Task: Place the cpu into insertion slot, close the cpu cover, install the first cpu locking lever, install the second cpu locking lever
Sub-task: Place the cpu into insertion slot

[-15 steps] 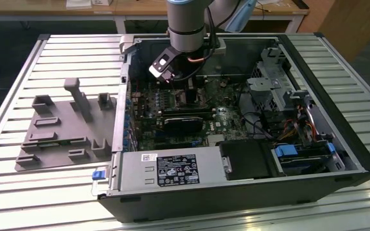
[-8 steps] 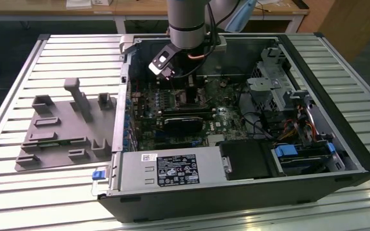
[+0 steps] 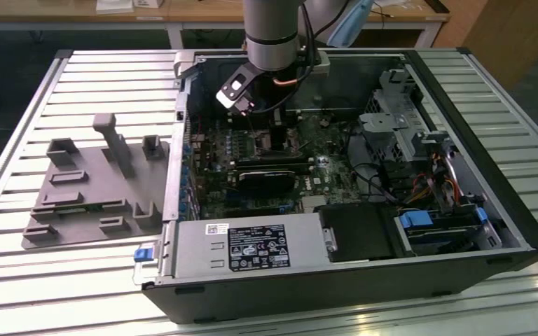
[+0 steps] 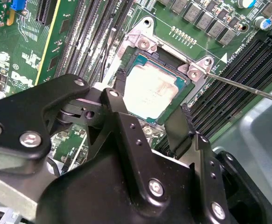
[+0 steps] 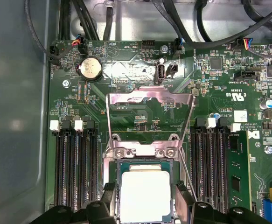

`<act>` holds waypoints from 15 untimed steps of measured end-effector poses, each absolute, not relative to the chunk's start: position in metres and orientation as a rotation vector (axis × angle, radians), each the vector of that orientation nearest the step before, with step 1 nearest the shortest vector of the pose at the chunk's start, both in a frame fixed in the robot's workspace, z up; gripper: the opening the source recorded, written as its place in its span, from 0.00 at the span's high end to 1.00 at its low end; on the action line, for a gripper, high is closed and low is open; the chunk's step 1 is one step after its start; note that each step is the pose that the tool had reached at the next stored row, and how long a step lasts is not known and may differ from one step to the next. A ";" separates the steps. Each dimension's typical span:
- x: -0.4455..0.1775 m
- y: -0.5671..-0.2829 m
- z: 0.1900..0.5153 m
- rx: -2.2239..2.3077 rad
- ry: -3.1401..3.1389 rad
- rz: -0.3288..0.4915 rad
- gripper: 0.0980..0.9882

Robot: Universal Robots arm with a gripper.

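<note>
**Jaws astride a seated chip: a crooked exit could undo the placement**

Jaws stand apart, one finger on each side of the cpu [image 4: 152,88], and in both wrist views they look just clear of its edges, though I cannot rule out a light touch. The gripper [image 4: 153,99] hangs low over the board, with the chip lying flat inside the insertion slot [image 4: 169,54] and its silver top level with the rim.

Judging from this, the main hazard is contact on the way out. If a finger [image 5: 108,193] is rubbing the chip's edge, a rise could tip or drag it off its seat and bend the contacts beneath.

The cpu cover [image 5: 149,92] is flipped open, lying back on the board beyond the socket and well apart from the fingers.

A thin locking lever [image 5: 186,168] runs close beside one finger. A sideways drift could snag it and spring it against the chip.

Memory slots [image 5: 75,168] flank the socket closely, so there is little room for lateral error.

In the exterior view the arm [image 3: 274,35] reaches deep inside the computer case [image 3: 493,231], so a tilted withdrawal risks the walls and cables.
</note>
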State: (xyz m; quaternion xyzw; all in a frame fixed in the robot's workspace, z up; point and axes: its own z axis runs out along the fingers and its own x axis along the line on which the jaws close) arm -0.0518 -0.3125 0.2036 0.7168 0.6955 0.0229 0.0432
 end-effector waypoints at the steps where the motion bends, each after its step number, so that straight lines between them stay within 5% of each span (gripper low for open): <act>1: -0.052 -0.313 0.204 2.192 2.127 0.070 0.44; 8: -0.052 -0.313 0.204 2.192 2.127 0.070 0.78; 15: -0.052 -0.313 0.204 2.192 2.127 0.070 0.78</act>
